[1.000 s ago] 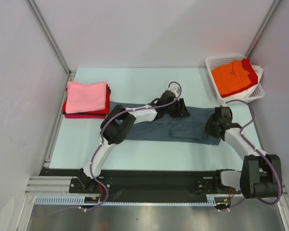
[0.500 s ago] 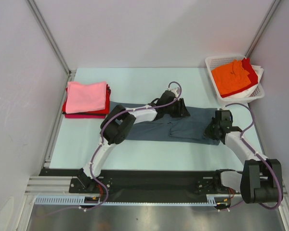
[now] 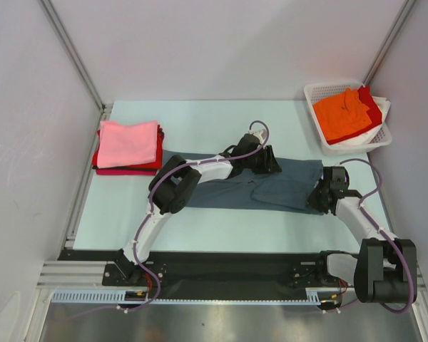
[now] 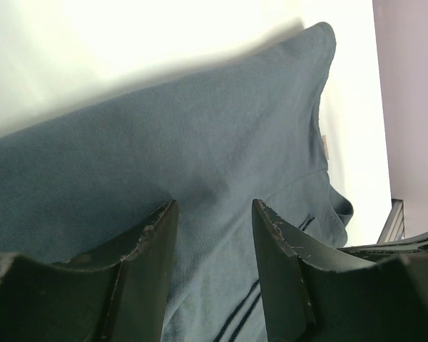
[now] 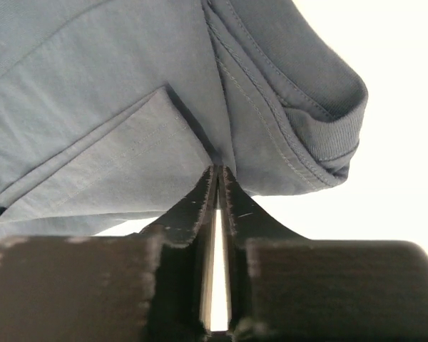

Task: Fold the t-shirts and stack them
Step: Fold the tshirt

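Observation:
A slate blue-grey t-shirt [image 3: 285, 187] lies spread in a long band across the middle of the table. My left gripper [image 3: 269, 164] rests on its far edge, jaws open, with the cloth [image 4: 221, 142] lying between the fingers. My right gripper [image 3: 319, 201] is at the shirt's right end, shut on a pinch of its edge [image 5: 217, 153] near the collar. A folded stack with a pink tee [image 3: 128, 142] on top of red and magenta ones sits at the far left.
A white lattice basket [image 3: 317, 92] at the far right corner holds orange [image 3: 342, 114], red and white tees. Grey walls close in the table on the left, back and right. A black rail runs along the near edge.
My right gripper has moved a little toward the near edge, pulling the shirt's right end with it. The left arm has not moved.

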You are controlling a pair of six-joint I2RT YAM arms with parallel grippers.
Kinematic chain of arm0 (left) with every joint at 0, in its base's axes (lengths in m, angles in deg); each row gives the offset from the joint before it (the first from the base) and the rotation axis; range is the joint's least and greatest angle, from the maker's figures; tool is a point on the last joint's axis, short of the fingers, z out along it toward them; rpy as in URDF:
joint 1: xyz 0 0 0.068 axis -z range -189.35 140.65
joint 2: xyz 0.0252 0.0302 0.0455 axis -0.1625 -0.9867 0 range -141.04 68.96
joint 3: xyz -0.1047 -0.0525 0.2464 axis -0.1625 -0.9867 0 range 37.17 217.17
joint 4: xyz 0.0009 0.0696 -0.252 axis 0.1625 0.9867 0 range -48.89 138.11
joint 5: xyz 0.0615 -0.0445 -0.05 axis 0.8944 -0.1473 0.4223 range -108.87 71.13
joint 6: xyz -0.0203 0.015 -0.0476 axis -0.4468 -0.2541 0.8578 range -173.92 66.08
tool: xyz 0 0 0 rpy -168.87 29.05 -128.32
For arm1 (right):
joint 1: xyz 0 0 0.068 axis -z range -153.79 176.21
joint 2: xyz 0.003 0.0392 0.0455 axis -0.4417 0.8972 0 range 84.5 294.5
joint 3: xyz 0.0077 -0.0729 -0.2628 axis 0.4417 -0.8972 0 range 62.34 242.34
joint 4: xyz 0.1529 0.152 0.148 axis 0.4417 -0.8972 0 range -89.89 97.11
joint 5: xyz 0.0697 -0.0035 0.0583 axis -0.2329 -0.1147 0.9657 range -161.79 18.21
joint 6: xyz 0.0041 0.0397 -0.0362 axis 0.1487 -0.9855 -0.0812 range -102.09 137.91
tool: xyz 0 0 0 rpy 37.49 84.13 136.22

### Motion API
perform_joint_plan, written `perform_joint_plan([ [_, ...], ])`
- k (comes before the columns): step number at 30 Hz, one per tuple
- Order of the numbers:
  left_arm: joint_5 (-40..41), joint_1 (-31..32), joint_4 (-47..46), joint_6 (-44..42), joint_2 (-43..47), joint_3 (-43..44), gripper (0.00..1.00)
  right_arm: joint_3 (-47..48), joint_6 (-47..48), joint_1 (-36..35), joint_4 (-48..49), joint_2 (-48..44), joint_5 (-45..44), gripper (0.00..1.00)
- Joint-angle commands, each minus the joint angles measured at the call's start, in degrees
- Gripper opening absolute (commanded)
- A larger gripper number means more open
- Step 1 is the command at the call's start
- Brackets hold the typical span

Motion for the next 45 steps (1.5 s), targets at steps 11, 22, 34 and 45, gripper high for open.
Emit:
perform_joint_plan([
  [11, -1.05, -0.43, -0.36, -2.59, 4.04, 0.99, 0.52, 4.72, -3.14, -5.25, -6.22, -6.34, -10.8, 0.56],
  [22, 3.94, -2.45, 3.15, -8.47, 20.04, -8.22, 0.55, 1.15, -18.4, -12.89, -8.59, -14.09, -13.7, 0.54],
  [34, 10.02, -9.04, 3.6, -8.21, 43.15, -28.78, 0.55, -13.64, -40.22, -18.79, 5.99, -18.41, -16.77, 0.55],
  [45, 12.83, -13.44, 5.17, -7.86, 62.3, -44.52, 0.55, -19.27, -44.45, -18.88, 15.92, -14.54, -22.67, 0.51],
])
